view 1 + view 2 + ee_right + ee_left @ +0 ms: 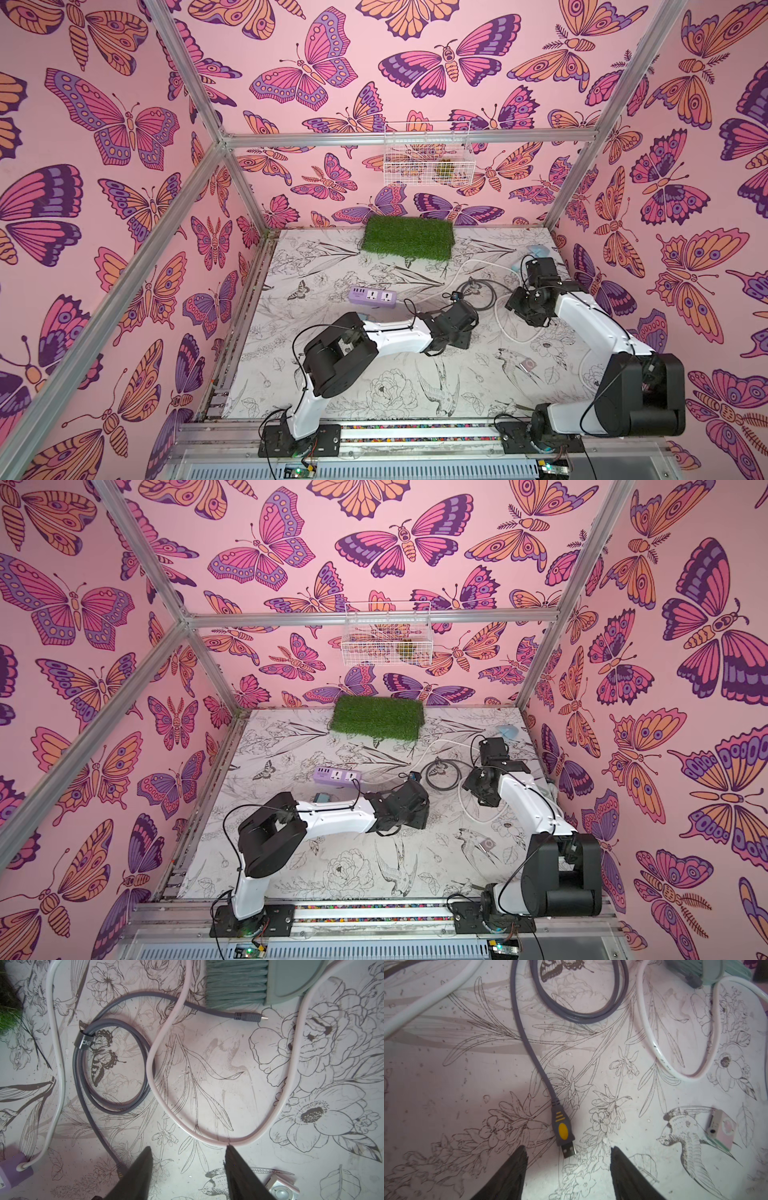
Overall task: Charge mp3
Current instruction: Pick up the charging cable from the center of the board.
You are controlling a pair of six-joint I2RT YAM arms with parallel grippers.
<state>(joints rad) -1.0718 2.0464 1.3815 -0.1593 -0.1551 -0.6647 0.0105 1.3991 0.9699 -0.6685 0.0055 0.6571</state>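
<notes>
The left gripper (568, 1152) hangs over the USB plug (563, 1132) of the grey cable (527, 1043). Its fingers (512, 1174) stand apart, one on each side of the plug tip, touching nothing; bare table (446, 1084) shows between them and the plug.

The right gripper (188, 1154) has its fingers (137, 1174) apart and empty. One fingertip sits at the edge of the white cord (153, 1088); whether it touches cannot be told.

The mp3 (530, 365), a small pink square, lies at about 4 o'clock on the table, near the right edge, alone on a printed bird. In the left wrist view it (721, 1129) is well apart from the plug, with clear table between.

The grey cable's coil (112, 1064) sits at about 2 o'clock, held by a black strap (83, 1041). Its small plug (249, 1017) lies free just beside a teal brush (236, 982).

The strip (372, 297), lilac, lies near table centre, toward 11 o'clock of the left gripper. The white cord loops from it across the right half.

A grass mat (408, 237) lies against the 12 o'clock edge. The 6 to 9 o'clock area holds only the left arm (395, 332).
</notes>
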